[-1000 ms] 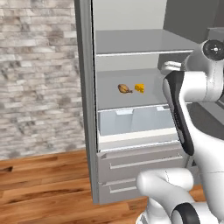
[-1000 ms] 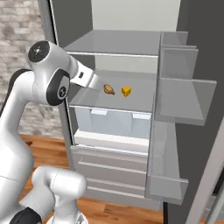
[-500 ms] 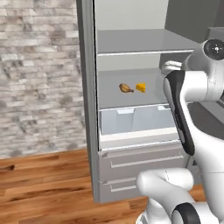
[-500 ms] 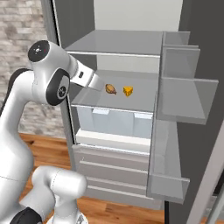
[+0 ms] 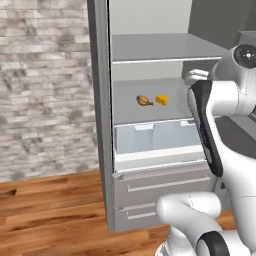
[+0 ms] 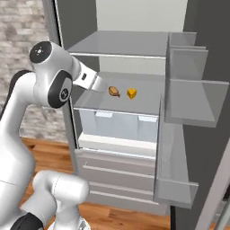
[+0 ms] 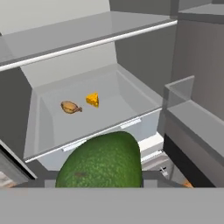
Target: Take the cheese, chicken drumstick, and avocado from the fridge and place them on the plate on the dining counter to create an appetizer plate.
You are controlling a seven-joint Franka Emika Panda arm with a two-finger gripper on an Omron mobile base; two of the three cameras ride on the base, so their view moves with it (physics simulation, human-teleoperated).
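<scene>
The dark green avocado [image 7: 103,164] looms at the bottom of the hand view, with my gripper [image 7: 103,178] shut on it just in front of the open fridge [image 5: 100,130]. On the middle grey shelf [image 7: 118,103] lie the golden-brown chicken drumstick [image 7: 70,107] and the yellow cheese wedge [image 7: 92,99], side by side and apart. The left base view shows the drumstick [image 5: 144,101] left of the cheese [image 5: 161,100]. From the right base, the drumstick [image 6: 114,91] and cheese [image 6: 131,93] sit just beyond my white hand [image 6: 87,80]. The plate and dining counter are out of view.
The fridge door with grey shelf bins [image 6: 188,101] stands open on the right, close to the hand. Translucent drawers [image 5: 155,137] sit under the shelf, grey drawer fronts [image 6: 117,173] below them. An upper shelf [image 7: 87,41] hangs overhead. A stone wall [image 5: 45,85] and wood floor [image 5: 50,210] lie to the left.
The hand holding the avocado has drawn back very slightly from the shelf. The drumstick and cheese have not moved.
</scene>
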